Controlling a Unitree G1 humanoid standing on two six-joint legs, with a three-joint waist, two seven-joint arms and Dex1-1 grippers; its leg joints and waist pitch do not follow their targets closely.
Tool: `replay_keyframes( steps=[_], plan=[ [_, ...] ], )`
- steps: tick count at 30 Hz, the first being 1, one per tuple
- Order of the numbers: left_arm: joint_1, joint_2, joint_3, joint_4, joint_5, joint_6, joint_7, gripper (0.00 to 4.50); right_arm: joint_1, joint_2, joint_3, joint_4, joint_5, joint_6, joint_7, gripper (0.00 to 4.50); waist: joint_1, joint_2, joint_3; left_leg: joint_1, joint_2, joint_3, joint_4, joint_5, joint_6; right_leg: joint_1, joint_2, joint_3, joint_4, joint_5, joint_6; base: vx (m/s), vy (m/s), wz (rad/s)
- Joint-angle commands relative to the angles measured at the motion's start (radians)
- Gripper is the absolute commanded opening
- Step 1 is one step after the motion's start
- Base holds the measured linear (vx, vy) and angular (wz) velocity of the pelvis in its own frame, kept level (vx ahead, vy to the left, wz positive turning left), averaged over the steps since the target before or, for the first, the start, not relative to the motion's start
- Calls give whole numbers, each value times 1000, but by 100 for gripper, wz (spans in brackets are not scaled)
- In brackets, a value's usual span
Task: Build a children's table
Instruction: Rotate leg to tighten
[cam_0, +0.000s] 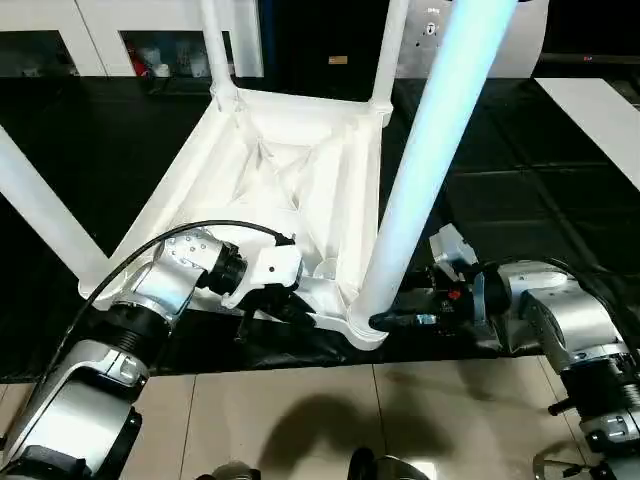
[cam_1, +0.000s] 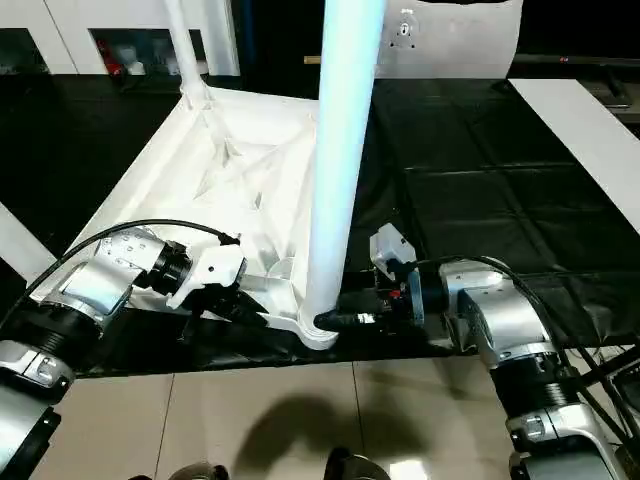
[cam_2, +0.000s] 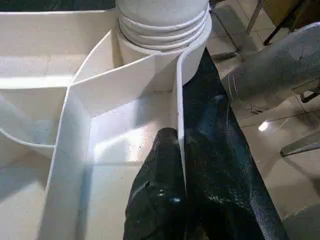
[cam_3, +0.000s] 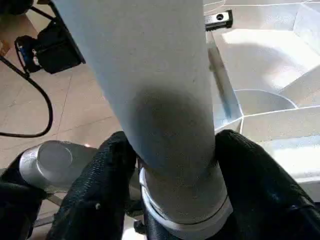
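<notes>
Children's table (cam_0: 300, 170) lies upside down on the black-covered counter (cam_0: 520, 190), ribbed underside up; head views count four legs, tops cut off, the near-right leg (cam_0: 430, 150) standing at the corner by the counter's 6 o'clock edge. Left wrist view alone shows the left tool (cam_2: 177, 200) with fingers (cam_2: 155, 200) pressed together pinching the thin rim wall (cam_2: 178, 115) just beside that leg's threaded socket. Right wrist view shows the right tool (cam_3: 175, 200) with fingers (cam_3: 100, 190) spread around the leg's base, both seeming to touch it; firmness of grip unclear.
</notes>
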Motion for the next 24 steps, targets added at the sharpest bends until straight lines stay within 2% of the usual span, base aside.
replay_keyframes(
  steps=[1,6,8,10,11,12,13,15,17,18,19,21,23,24],
  plan=[
    [-19,-3,-35,6,10,-24,-40,0,-17,-5,16,1,18,10,21,237,0,-10,-90,-4,29,-1,-57,-87,120,77,-64,69,-56,-396,-108,0,0,0],
    [-19,-6,-29,10,4,-10,-38,0,-5,-4,18,-18,30,30,35,208,2,-8,-90,-3,30,0,-57,-86,124,76,-63,69,-55,-384,-111,0,0,0],
    [-19,-14,-16,-4,2,53,-4,0,17,13,-2,-65,63,84,2,204,4,-7,-87,-3,30,0,-58,-83,122,76,-62,69,-54,-382,-112,0,0,0],
    [-21,-20,-11,-14,2,91,16,0,26,22,-8,-88,71,108,-23,201,5,-9,-88,-1,31,0,-59,-84,116,77,-62,70,-56,-392,-106,0,0,0],
    [-25,-36,5,-25,-4,155,57,0,42,38,-14,-124,76,138,-73,200,3,-12,-85,-3,30,1,-60,-85,113,76,-63,70,-57,-401,-106,0,0,0],
    [-26,-40,9,-28,-7,165,62,0,44,42,-14,-129,74,143,-84,200,7,-10,-86,0,29,-1,-59,-84,109,76,-64,68,-59,-409,-101,0,0,0],
    [-28,-65,24,-54,-13,238,109,0,56,80,-13,-155,33,174,-203,200,2,-9,-81,-1,26,1,-60,-103,103,74,-63,67,-65,-442,-91,0,0,0],
    [-29,-80,30,-69,-11,274,143,0,56,116,-21,-160,14,189,-282,200,-6,-10,-78,1,21,-1,-61,-124,78,73,-63,63,-74,-497,-68,0,0,0],
    [-40,-132,49,-85,-10,356,237,0,38,207,-49,-151,-23,245,-463,200,-27,-11,-72,-8,8,-6,-56,-158,48,78,-59,46,-92,-592,-12,0,0,0],
    [-40,-132,49,-85,-10,356,237,0,38,207,-49,-151,-23,245,-463,199,-34,-9,-71,-4,7,-6,-55,-166,42,74,-60,44,-97,-606,-1,0,0,0],
    [-50,-162,57,-86,-6,394,286,0,28,245,-52,-149,-48,272,-544,199,-48,-9,-72,-5,3,-9,-52,-177,42,76,-58,35,-103,-626,17,0,0,0],
    [-63,-192,66,-78,-2,427,338,0,16,285,-57,-138,-71,288,-625,198,-67,-5,-71,-7,3,-11,-51,-188,49,74,-57,31,-109,-622,23,0,0,0],
    [-86,-249,87,-70,8,494,450,0,-11,375,-84,-120,-106,326,-803,197,-86,-1,-70,-1,3,-13,-49,-206,49,69,-54,24,-116,-618,21,0,0,0],
    [-95,-266,96,-64,11,506,485,0,-25,404,-90,-106,-129,325,-868,197,-90,-1,-68,2,3,-13,-49,-213,49,65,-54,21,-121,-623,20,0,0,0]
  ],
)
